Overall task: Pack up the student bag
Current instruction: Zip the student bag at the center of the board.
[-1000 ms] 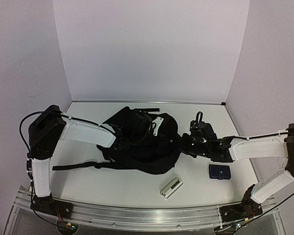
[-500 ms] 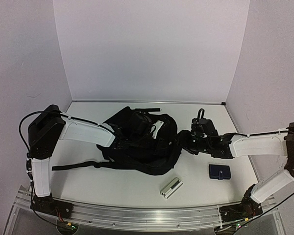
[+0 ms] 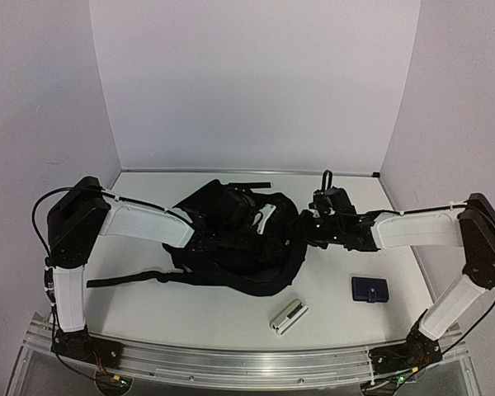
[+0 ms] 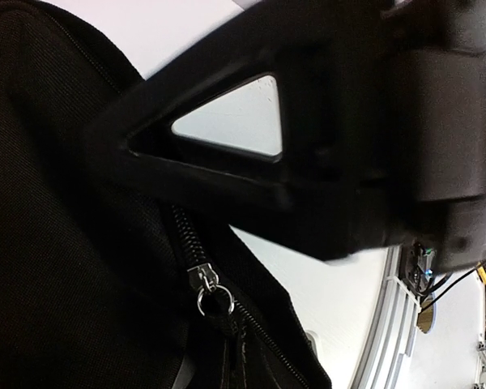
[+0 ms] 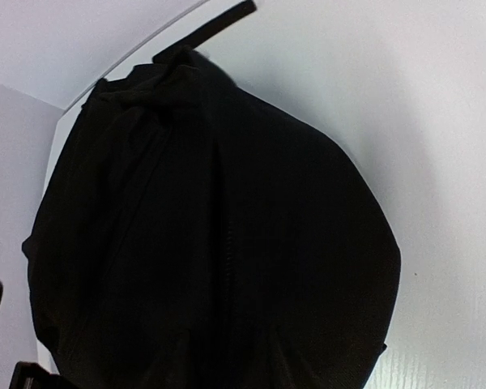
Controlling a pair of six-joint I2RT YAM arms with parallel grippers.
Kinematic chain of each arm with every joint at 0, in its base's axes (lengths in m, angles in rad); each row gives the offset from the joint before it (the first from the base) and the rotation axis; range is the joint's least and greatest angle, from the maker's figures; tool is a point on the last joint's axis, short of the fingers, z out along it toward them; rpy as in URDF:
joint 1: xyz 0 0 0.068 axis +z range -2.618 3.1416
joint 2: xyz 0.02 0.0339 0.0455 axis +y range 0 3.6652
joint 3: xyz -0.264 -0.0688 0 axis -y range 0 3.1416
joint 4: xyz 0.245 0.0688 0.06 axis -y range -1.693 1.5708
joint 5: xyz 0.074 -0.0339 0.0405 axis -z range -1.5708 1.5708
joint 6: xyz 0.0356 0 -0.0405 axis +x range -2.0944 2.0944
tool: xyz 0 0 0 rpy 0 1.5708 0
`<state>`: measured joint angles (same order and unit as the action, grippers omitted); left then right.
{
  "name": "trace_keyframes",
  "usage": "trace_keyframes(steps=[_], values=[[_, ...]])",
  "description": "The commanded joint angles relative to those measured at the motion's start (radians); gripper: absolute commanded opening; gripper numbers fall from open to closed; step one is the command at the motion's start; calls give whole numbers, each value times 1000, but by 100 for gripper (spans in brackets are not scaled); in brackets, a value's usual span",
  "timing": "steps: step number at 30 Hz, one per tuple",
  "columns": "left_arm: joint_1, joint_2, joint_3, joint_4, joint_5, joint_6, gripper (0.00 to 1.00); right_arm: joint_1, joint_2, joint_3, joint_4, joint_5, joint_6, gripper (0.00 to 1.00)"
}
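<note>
Top external view: the student bag lies slumped in the middle of the white table, between the two arms, with one long black strap trailing out to the left across the table. The left tool is on the bag's right side, against the black fabric. Its fingers are pressed together, though whether any fabric is pinched between them cannot be told. The right tool is at the bag's right edge, touching or just beside the fabric. Its fingers are dark against the dark bag, so I cannot tell whether they are spread or pressed together.

A small dark-blue pouch lies flat near the right arm, well apart from the bag. A small white and grey case lies at an angle in front of the bag, near the table's front edge.

The left wrist view shows the bag's zipper line with a metal pull ring just below the blurred black finger. The right wrist view is filled by the bag's rounded black body, with a strap end lying on the table beyond it.
</note>
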<state>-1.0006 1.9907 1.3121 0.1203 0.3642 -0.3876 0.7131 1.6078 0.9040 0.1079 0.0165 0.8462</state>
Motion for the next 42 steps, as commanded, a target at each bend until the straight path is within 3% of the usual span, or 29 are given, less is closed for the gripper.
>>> trace_keyframes(steps=[1, 3, 11, 22, 30, 42], values=[[-13, -67, 16, -37, 31, -1, 0, -10, 27, 52, -10, 22, -15, 8], [-16, -84, 7, -65, 37, -3, 0, -17, 26, 60, -14, 44, -11, 0], [-38, -180, -50, -230, 77, 13, 0, -82, 0, 89, -58, 191, 54, 0], [-58, -242, -100, -311, 126, 7, 0, -113, 15, 165, -67, 223, 27, 0], [-84, -178, 1, -285, 168, 19, 0, -113, 58, 196, -47, 126, 22, 0], [-176, -101, 73, -376, 224, 19, 0, -150, 96, 312, -45, 218, 53, 0]])
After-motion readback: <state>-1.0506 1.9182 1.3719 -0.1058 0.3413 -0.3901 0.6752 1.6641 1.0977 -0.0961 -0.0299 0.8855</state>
